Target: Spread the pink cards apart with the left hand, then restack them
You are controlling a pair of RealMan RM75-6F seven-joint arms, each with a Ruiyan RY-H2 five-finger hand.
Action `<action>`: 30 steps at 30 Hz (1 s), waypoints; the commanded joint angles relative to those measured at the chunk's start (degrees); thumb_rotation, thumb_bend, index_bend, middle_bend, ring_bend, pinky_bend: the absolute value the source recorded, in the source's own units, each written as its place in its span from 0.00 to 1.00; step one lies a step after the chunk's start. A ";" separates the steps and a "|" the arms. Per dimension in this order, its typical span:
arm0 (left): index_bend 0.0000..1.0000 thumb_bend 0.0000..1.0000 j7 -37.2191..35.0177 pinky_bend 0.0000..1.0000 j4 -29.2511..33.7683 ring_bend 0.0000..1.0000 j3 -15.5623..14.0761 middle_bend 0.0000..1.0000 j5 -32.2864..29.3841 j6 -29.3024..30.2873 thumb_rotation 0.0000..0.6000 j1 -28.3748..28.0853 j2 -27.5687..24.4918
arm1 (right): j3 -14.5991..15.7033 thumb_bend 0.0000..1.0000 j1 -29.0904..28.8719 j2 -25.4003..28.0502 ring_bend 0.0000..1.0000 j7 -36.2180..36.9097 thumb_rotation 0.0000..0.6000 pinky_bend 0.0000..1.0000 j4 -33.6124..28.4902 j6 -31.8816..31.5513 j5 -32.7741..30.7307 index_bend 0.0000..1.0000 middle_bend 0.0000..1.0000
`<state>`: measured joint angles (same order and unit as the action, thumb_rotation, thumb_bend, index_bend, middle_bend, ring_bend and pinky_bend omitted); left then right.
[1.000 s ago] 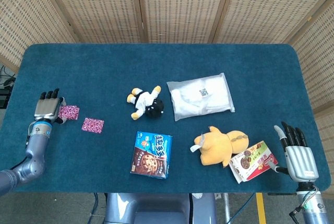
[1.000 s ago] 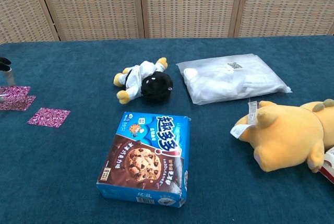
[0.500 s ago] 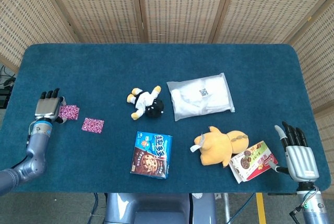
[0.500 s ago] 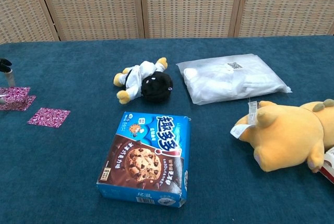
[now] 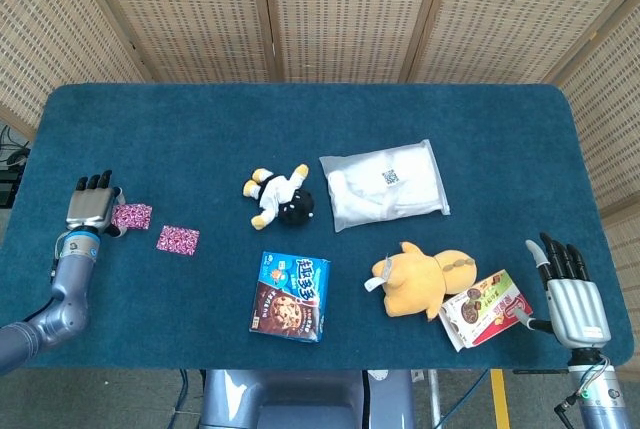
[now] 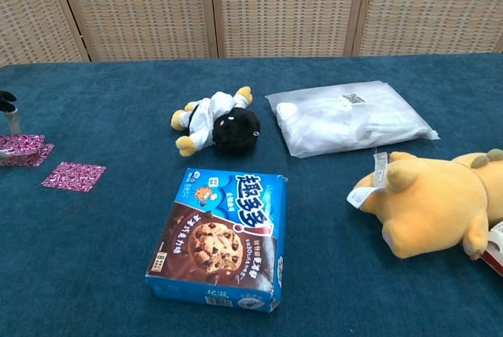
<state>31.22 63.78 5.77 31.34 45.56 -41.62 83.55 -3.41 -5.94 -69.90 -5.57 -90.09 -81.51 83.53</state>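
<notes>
Here, small square pink cards with a dark speckled pattern lie flat at the left end of the dark blue cloth-covered worktop (image 5: 180, 129). The left hand (image 5: 92, 205) holds one pink card just over another that lies on the table. One separate pink card (image 5: 178, 239) lies just beside them. The right hand (image 5: 572, 294) is flat, fingers apart, holding nothing.
</notes>
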 commanded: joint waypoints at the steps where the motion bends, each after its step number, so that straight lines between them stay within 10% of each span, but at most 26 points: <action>1: 0.36 0.25 0.15 0.00 -0.08 0.00 0.06 0.00 0.03 -0.03 1.00 -0.04 0.03 | 0.00 0.03 0.00 -0.01 0.00 -0.01 1.00 0.00 0.01 0.01 0.00 0.00 0.00; 20: 0.29 0.24 -0.57 0.00 0.26 0.00 0.93 0.00 0.53 -0.08 1.00 0.29 -0.24 | -0.04 0.03 0.01 0.06 0.00 0.02 1.00 0.00 -0.05 -0.06 0.00 0.00 0.00; 30: 0.30 0.23 -1.88 0.00 10.45 0.00 0.57 0.00 6.19 4.42 1.00 1.58 -2.64 | -0.05 0.03 0.03 0.21 0.00 0.12 1.00 0.00 -0.22 -0.05 -0.04 0.00 0.00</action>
<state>29.18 72.07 6.75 36.12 48.48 -40.46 81.49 -3.46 -5.90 -69.69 -5.45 -90.31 -81.57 83.49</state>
